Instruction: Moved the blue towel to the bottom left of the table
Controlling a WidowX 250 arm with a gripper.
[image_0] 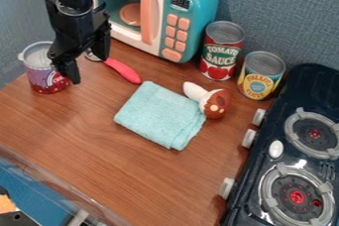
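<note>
"What's at far left?"
"An opened can (47,74), then the gripper (88,66), its fingers apart. I can't tell whether it touches the can."
"Next?"
"A pink-handled utensil (122,70), with the toy microwave (192,2) behind."
"And the towel (161,113)?"
"Folded, mid-table, a toy mushroom (217,103) against its right side."
"Farther right?"
"Tomato can (221,51), pineapple can (261,76), then the stove (271,170)."

red can (221,51): "TOMATO SAUCE" | yellow can (260,76): "PINEAPPLE" | microwave display (180,3): digits unclear
</note>
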